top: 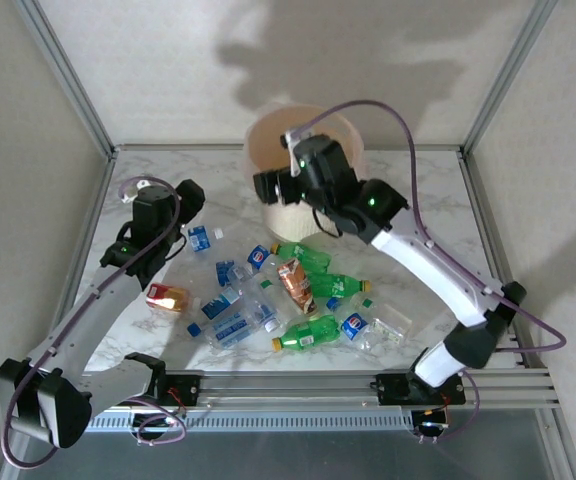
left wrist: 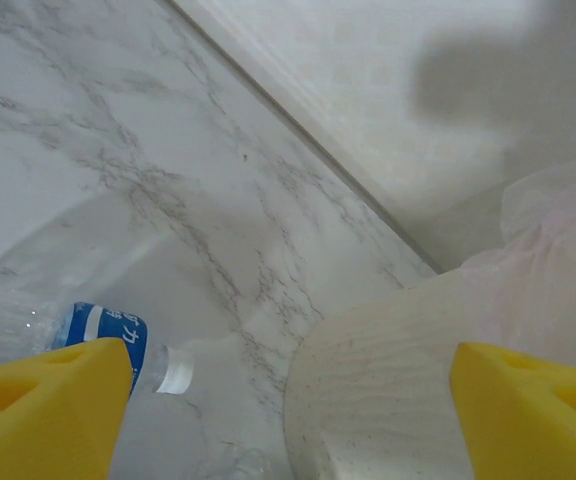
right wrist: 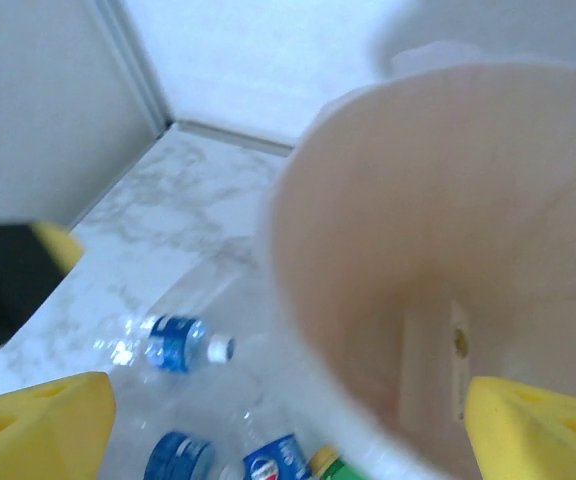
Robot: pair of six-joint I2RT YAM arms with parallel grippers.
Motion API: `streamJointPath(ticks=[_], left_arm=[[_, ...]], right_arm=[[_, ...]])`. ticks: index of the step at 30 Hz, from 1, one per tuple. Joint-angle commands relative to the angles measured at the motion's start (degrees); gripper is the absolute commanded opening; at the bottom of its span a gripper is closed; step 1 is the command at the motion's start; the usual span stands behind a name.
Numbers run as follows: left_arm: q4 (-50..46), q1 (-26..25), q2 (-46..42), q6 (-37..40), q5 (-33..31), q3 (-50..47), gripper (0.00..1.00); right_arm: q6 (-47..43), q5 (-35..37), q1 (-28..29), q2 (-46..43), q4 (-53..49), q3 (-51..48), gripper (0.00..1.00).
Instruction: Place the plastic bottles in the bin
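There's the right pincer (right wrist: pixel 288 428) hanging wide open and empty at the eight o'clock rim of the bin (right wrist: pixel 388 250), twelve o'clock on the desk (top: pixel 438 200), the left pincer (left wrist: pixel 288 410) gaping empty over a clear bottle (left wrist: pixel 108 322) at ten, the plastic bottles (top: pixel 288 290) strewn toward six, and one low swing could tip that bin.

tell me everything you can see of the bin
The bin is a round cream-white plastic bucket, standing upright at the far edge of the marble table. A thin translucent liner puckers over its rim. Its inside looks pinkish, with one upright ridge on the wall; its floor is hidden. The right fingers hang open by its near rim, holding nothing.
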Motion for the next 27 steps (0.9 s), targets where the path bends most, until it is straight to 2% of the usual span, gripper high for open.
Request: streamJointPath(ticks=[1,3,6,10,12,17,21,27], left_arm=[[1.44,-0.26,0.30,-1.30,1.82,-0.18,0.82],[2.31,-1.03,1.11,-1.27,2.02,0.27,0.81],[3.35,-3.21,2.67,-1.22,1.89,1.57,0.81],[5.06,-6.25,4.44,-1.12,1.36,2.09,0.81],[6.09,-6.91,5.64,-1.54,1.81,2.22,0.81],[6.65,-7.43,6.90,-1.42,1.69,3.91,0.81],[6.93,-7.45,7.01,-0.71,1.93,4.11,0.81],[7.86,-8.15,7.82,-0.59,2.51,4.64,0.81]], right_arm=[[-0.24,1.75,3.15,-2.06,1.85,-8.66,0.91],[3.14,3.34,4.92,-3.25,1.98,-12.65,0.92],[10.23,12.78,7.61,-3.16,-1.33,-16.82,0.99],[20.83,23.23,10.05,-1.77,-8.09,-17.94,0.99],[19.25,20.66,10.40,-2.02,-6.80,-19.96,0.99],[21.28,21.05,10.65,-5.96,-1.36,-27.96,0.99],[19.12,14.64,10.47,-8.82,2.89,-32.47,0.99],[18.66,6.82,10.31,-5.19,3.33,-35.69,0.95]])
